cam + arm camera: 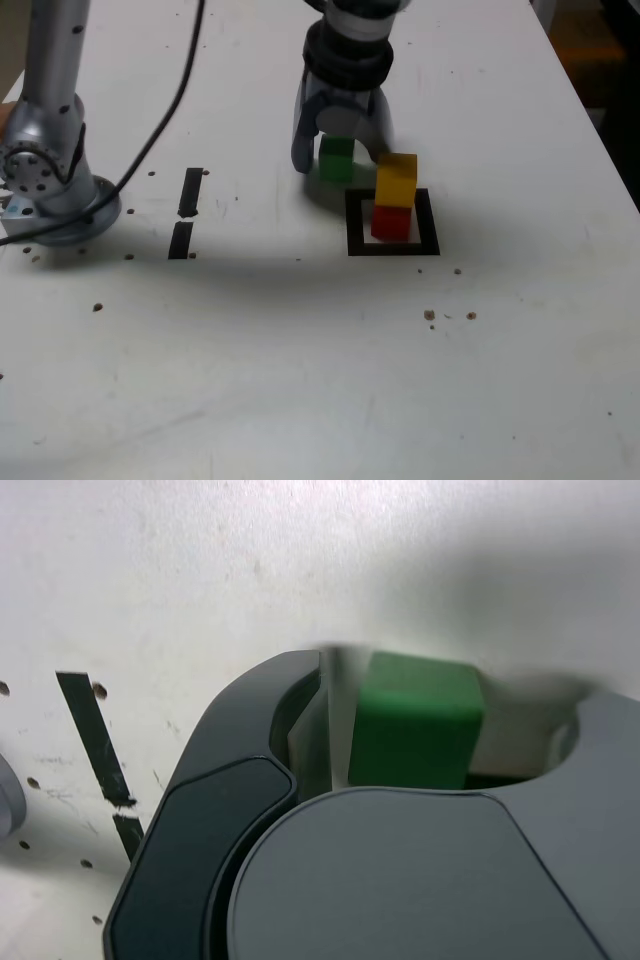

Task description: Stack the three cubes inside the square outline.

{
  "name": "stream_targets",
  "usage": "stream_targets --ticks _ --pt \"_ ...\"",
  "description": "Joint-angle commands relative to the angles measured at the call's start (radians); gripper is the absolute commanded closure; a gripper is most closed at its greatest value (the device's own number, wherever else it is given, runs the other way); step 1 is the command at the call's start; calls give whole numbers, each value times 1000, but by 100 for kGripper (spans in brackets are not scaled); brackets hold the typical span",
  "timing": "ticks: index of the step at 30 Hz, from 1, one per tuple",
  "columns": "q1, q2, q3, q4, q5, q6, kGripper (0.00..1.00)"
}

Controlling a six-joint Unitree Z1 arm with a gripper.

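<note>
The green cube (337, 158) rests on the white table just behind the square outline (355, 228). My gripper (342, 160) is down over it, one finger on each side. In the wrist view the green cube (420, 720) sits between the jaws of my gripper (440, 742), and a thin white gap shows between the cube and the dark finger (250, 740), so the jaws are open around it. Inside the outline the yellow cube (396, 180) stands on the red cube (391, 221), close to the gripper's finger on the exterior view's right.
Two short black tape strips (186, 212) lie toward the exterior view's left, both also showing in the wrist view (90, 730). The arm's base (50, 190) and a black cable (165, 120) are at the far left. Small dark specks dot the table.
</note>
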Motion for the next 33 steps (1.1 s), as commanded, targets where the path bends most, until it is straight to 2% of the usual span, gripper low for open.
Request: stream_targets --ticks 1,6,9,12,14,19,22,27,33 --pt "-1 1 -4 3 1 3 20" --pt "-1 -2 5 -7 8 -1 37" --pt "-1 -18 17 -23 11 -7 54" --pt "-1 -44 34 -40 11 -17 76" --pt "-1 -43 36 -41 8 -18 81" --pt "-1 -45 27 -33 1 -5 83" --pt "-3 -88 7 5 9 -3 84" --pt "-32 -200 -81 133 51 -35 86" --pt "-110 -259 -234 294 68 -71 87"
